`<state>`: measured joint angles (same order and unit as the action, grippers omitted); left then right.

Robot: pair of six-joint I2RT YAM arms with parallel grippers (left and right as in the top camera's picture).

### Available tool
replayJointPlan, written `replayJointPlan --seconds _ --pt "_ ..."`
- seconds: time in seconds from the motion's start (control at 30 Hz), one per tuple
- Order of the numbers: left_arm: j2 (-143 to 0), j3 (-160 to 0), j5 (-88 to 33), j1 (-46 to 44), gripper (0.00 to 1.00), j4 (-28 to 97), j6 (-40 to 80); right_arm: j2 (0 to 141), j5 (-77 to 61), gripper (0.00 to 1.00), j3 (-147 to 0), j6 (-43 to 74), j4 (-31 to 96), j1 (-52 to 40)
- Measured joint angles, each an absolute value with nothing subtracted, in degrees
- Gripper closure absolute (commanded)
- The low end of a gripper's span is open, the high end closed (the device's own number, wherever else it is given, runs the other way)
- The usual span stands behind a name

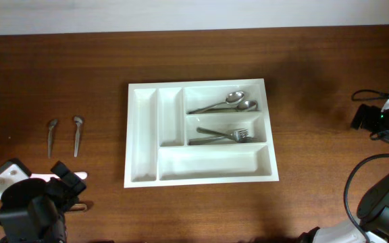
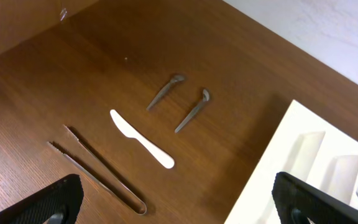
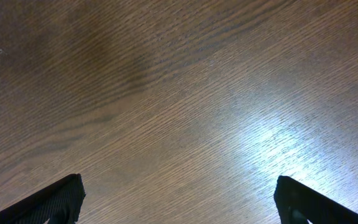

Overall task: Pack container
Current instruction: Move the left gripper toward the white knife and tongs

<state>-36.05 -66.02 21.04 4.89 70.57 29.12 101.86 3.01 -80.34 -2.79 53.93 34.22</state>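
Container (image 1: 208, 164) packing at left gripper (image 2: 178, 202): jaws wide, nothing held, poised over tongs (image 2: 98, 171) and white knife (image 2: 142, 138) lying near each other; two small spoons (image 2: 192, 111) farther out; container itself mid-table, to the right, partly filled. Right gripper (image 3: 179, 202) equally wide, empty, over bare table (image 3: 166, 93). Likely trouble: flat knife skidding under closing fingertips, or tongs snagged too.

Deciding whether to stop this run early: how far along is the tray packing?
Partly done. In the container, two spoons lie in the top right compartment and forks in the one below. Nothing is in hand: the left gripper and right gripper are open and empty. Left on the table, left of the container: two small spoon-like pieces, a white knife and tongs.
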Motion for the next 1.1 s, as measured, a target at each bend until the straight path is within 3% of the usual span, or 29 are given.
replayJointPlan --seconds 0.13,0.33,0.47,0.73,1.1 --pt "-36.05 -66.02 22.20 4.89 0.01 73.45 31.16 101.86 3.01 0.01 -80.34 -2.79 53.93 34.22" --pt "-38.09 -66.24 29.17 7.27 0.01 82.81 51.40 101.86 3.01 0.01 -80.34 -2.79 53.93 34.22" --pt "-43.48 -66.28 30.98 10.22 0.01 83.85 58.19 101.86 3.01 0.01 -80.34 -2.79 53.93 34.22" --pt "-52.93 -66.28 30.65 11.60 0.01 83.15 62.04 101.86 3.01 0.01 -80.34 -2.79 53.93 34.22" --pt "-63.99 -65.71 25.19 24.64 0.01 81.52 63.16 101.86 3.01 0.01 -80.34 -2.76 53.93 34.22"
